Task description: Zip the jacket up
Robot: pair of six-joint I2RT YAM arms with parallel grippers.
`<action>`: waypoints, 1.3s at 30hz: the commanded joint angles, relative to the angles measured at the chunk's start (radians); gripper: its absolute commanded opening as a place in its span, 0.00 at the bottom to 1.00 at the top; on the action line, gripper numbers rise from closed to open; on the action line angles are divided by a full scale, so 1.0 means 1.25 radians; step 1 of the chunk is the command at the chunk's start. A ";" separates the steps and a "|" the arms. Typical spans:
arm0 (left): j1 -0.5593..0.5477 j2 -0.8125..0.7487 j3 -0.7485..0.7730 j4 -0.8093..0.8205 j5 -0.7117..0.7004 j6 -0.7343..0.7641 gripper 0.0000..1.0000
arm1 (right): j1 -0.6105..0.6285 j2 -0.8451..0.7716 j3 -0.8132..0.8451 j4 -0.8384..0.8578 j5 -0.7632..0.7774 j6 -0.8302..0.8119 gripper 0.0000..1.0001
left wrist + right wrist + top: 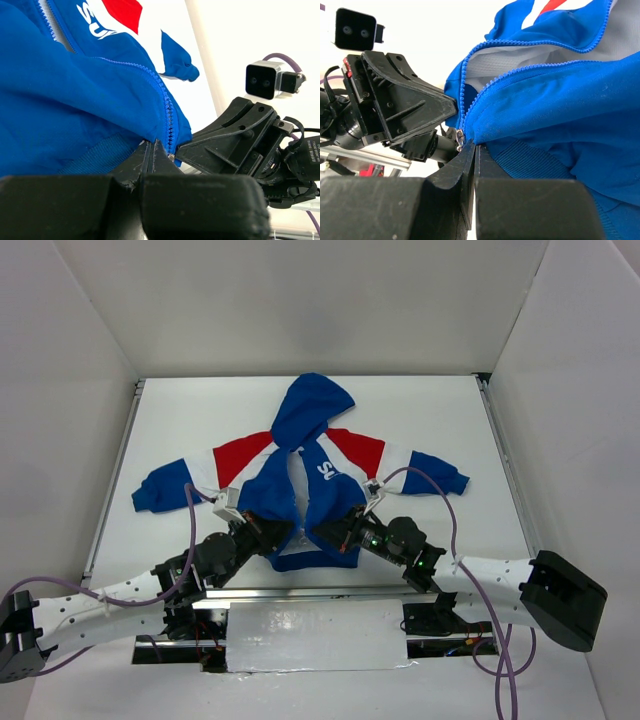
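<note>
The blue hooded jacket [300, 440] lies flat on the white table, hood away from me, red and white bands on its sleeves. Its front is open and the white lining [300, 490] shows between the panels. My left gripper [283, 533] is shut on the bottom hem of one panel, beside the zipper teeth [168, 117], as the left wrist view [151, 144] shows. My right gripper [322, 533] is shut on the other panel's hem in the right wrist view [475, 146]. A small silver zipper slider [460, 136] hangs just left of its jaws. The two grippers sit close together.
White walls enclose the table [200, 410] on three sides. A metal rail [300, 592] runs along the near edge under both arms. The right arm's housing [235, 135] and its wrist camera [265, 80] fill the right of the left wrist view.
</note>
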 commanded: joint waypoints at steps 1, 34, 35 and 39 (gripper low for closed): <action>0.003 0.000 -0.010 0.057 0.002 -0.012 0.00 | -0.005 -0.004 0.037 0.036 -0.015 0.000 0.00; 0.003 -0.039 -0.053 0.113 0.030 0.111 0.00 | -0.023 0.000 0.177 -0.286 0.039 0.102 0.00; 0.003 -0.038 -0.052 0.115 0.034 0.114 0.00 | -0.021 0.010 0.174 -0.275 0.015 0.099 0.00; 0.003 -0.017 -0.033 0.113 0.053 0.130 0.00 | -0.023 0.021 0.162 -0.209 -0.024 0.096 0.00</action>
